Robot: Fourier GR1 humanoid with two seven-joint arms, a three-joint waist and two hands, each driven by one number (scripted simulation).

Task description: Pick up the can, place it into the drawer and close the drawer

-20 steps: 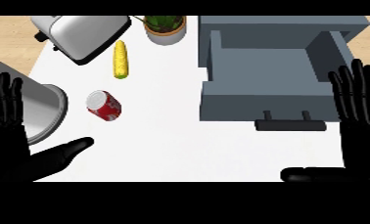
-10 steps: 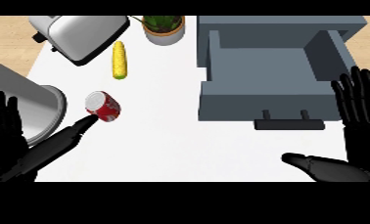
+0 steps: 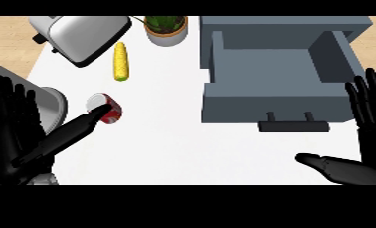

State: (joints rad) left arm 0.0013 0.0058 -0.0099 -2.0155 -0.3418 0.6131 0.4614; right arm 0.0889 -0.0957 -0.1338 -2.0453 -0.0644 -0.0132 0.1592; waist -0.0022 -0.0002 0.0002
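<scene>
The red can (image 3: pixel 107 109) with a pale top lies on the white counter (image 3: pixel 183 147), left of centre. My left hand (image 3: pixel 21 137) comes in from the lower left, open, with its fingers straight up. Its thumb (image 3: pixel 70 133) stretches out to the can's near side and appears to touch it. The grey drawer (image 3: pixel 272 107) stands pulled open at the right, with nothing showing inside, and its dark handle (image 3: pixel 294 126) faces me. My right hand (image 3: pixel 351 168) rests open at the right edge, beside the drawer's front corner.
A silver toaster (image 3: pixel 81 35) stands at the back left, with a yellow corn cob (image 3: pixel 121 61) in front of it. A potted plant (image 3: pixel 166 29) is at the back centre. A grey metal vessel (image 3: pixel 53 106) sits just left of the can, partly behind my left hand.
My left hand has moved forward and to the right, bringing its thumb from the front of the counter up to the can. The right hand has shifted only slightly.
</scene>
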